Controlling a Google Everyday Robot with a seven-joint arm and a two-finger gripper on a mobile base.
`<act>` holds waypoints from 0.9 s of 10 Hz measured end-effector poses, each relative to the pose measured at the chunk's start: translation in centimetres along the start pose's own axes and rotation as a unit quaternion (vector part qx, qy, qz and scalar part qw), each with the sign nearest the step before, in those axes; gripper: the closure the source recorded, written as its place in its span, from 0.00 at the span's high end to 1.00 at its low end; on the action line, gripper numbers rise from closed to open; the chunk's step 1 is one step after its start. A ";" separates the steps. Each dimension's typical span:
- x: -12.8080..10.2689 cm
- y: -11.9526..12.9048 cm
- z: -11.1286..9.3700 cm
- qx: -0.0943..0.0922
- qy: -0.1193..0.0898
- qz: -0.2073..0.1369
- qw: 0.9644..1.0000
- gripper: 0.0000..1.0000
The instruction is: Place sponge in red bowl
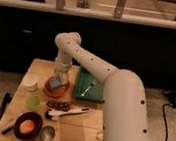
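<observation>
The gripper hangs just over the red bowl, likely to release the sponge there — it lies directly below, inside the bowl — though whether the gripper holds it, I cannot tell.

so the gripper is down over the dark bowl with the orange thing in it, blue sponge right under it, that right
Not quite. The camera view shows the gripper down over the red bowl, not the dark bowl holding the orange thing, which sits nearer the front of the table. The blue sponge is right under it.
</observation>
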 end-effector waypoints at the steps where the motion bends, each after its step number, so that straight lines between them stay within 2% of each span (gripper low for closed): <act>1: -0.1 -0.1 0.0 0.000 0.000 -0.001 1.000 0.78; 9: -0.2 -0.5 -0.4 0.006 0.000 -0.010 1.000 0.80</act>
